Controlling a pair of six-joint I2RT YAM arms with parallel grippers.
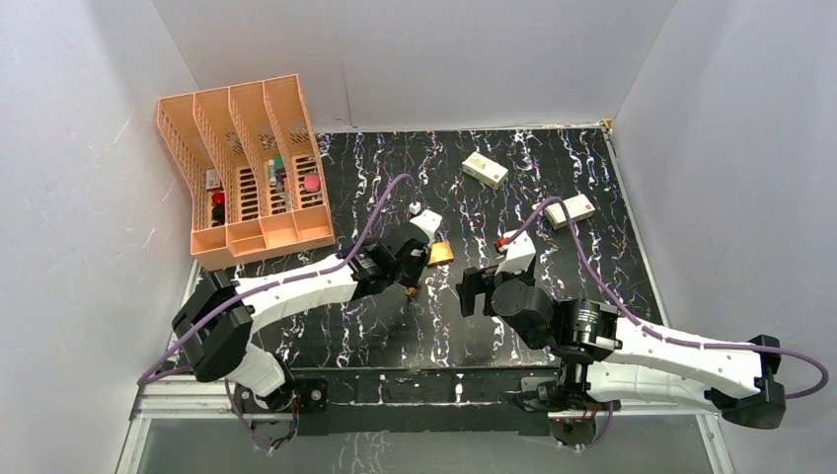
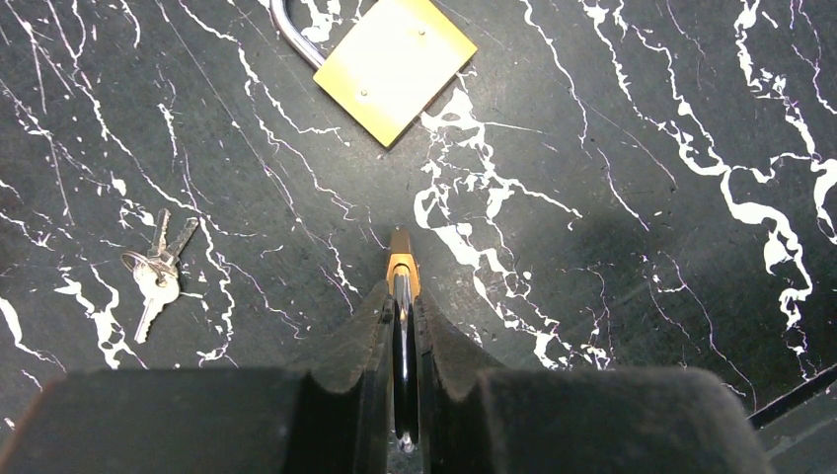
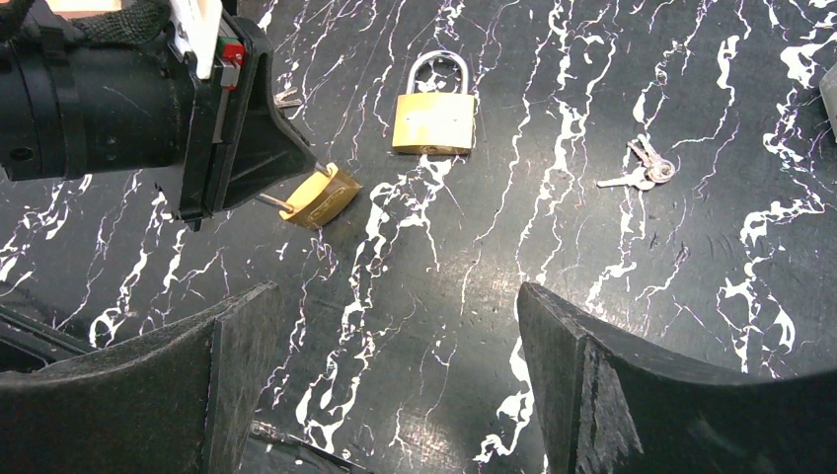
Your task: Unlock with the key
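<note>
brass is only a speck from the top view: the left gripper [image 1: 415,286] covers the small padlock [image 1: 410,292], and we can't find the keys. left wrist: it's clamped on the shackle alone, so the body could swing or slip; a key bunch [image 2: 156,276] lies flat, apart. right wrist: the right gripper [image 3: 395,326] gapes empty, with a second key bunch [image 3: 642,170] beyond it. we can't tell which fits, and the keyhole is hidden.

- Top external: high behind both arm bases, looking down from afar on the whole surface [image 1: 553,188].
- Left wrist: close, looking past the left claw [image 2: 400,291] at the surface ahead.
- Right wrist: low, close, looking between the fingers of the right claw [image 3: 395,296].
- Wrist views share the flat padlock [image 2: 395,64] ahead of each claw and the small padlock [image 3: 324,196] in the left claw.
</note>
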